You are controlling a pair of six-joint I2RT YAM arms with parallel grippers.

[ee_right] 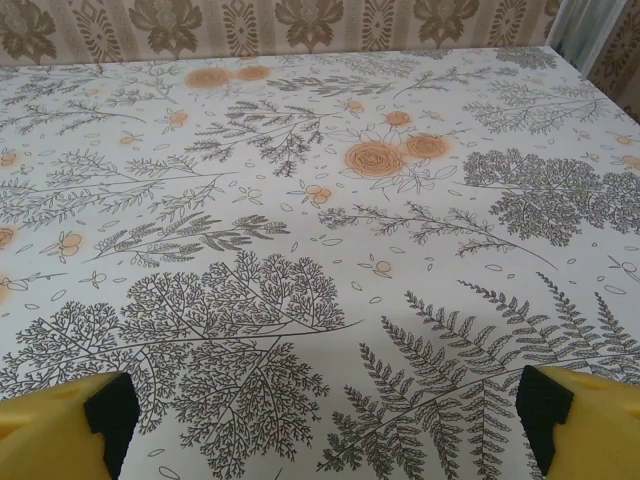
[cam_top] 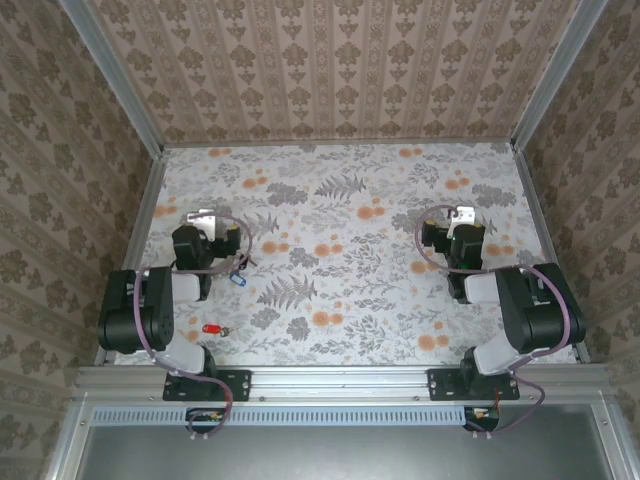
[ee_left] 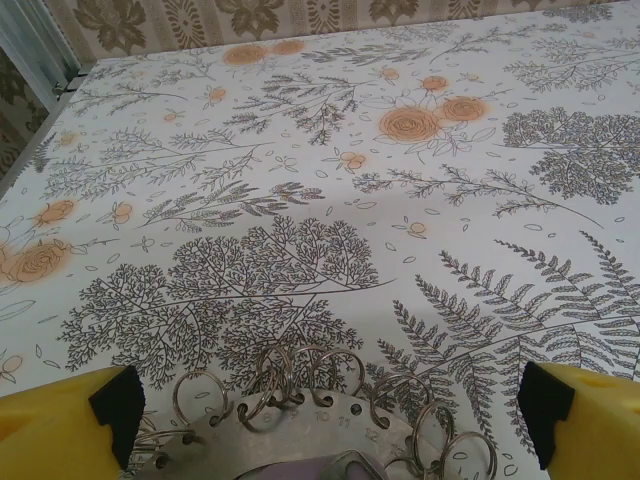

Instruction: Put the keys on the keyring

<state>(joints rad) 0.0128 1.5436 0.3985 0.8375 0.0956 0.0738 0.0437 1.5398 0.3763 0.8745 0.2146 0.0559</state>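
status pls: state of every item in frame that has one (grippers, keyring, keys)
left gripper: open, holding nothing.
right gripper: open, holding nothing.
keyring: lying on the table between the spread left fingers, not touched by them; the rings in view carry no key.
blue key: loose on the table, on no ring.
red key: loose on the table near the front edge, on no ring.

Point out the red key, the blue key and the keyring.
red key (cam_top: 211, 329): top external view, on its red plastic head.
blue key (cam_top: 238, 279): top external view, on its blue plastic head.
keyring (ee_left: 290, 430): left wrist view, on the flat metal plate below its small rings.
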